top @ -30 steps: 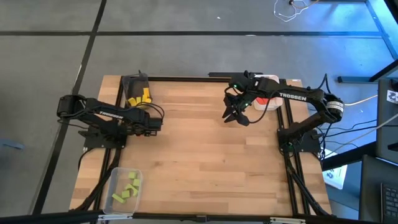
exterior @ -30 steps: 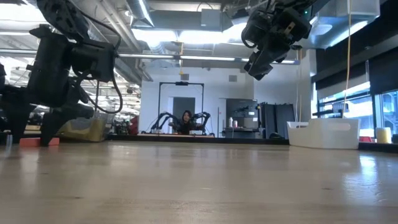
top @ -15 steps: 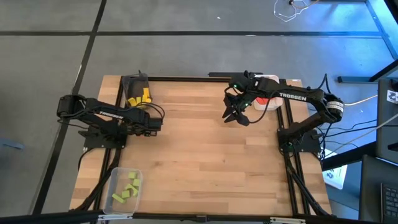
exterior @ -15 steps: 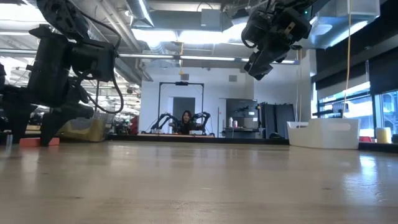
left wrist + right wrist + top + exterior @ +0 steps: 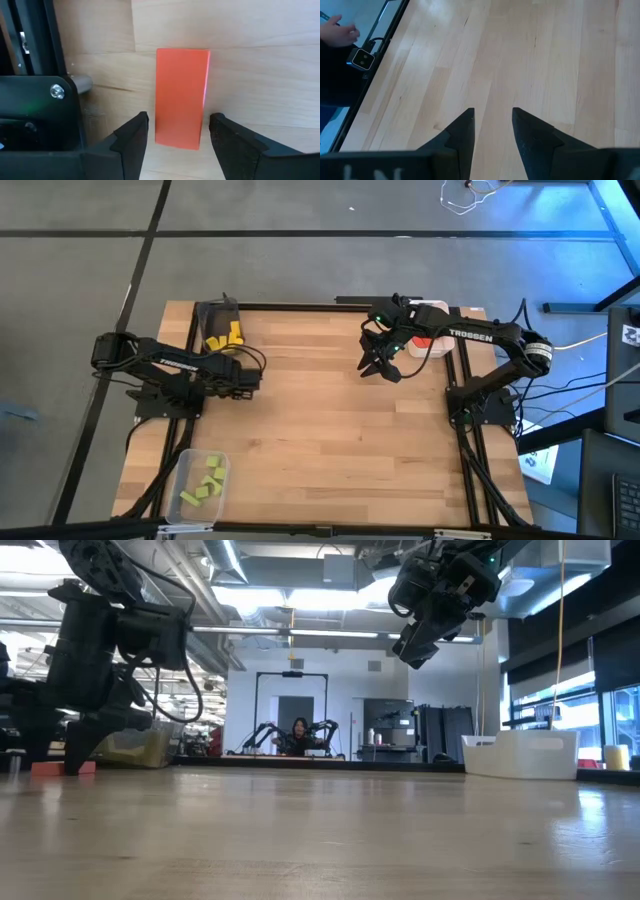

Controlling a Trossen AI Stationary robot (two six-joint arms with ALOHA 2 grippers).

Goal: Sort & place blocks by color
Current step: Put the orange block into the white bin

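Red block [image 5: 182,97] lying flat betw. open left gripper [image 5: 179,131] fingers, straddling for pickup; right gripper [image 5: 493,125] hovering empty, part-open, over table [image 5: 330,430].

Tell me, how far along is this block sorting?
Nearly done, it seems. Green blocks fill the clear tray; yellow blocks fill the dark tray. The left gripper straddles one red block on the table. The right gripper hangs open, empty.
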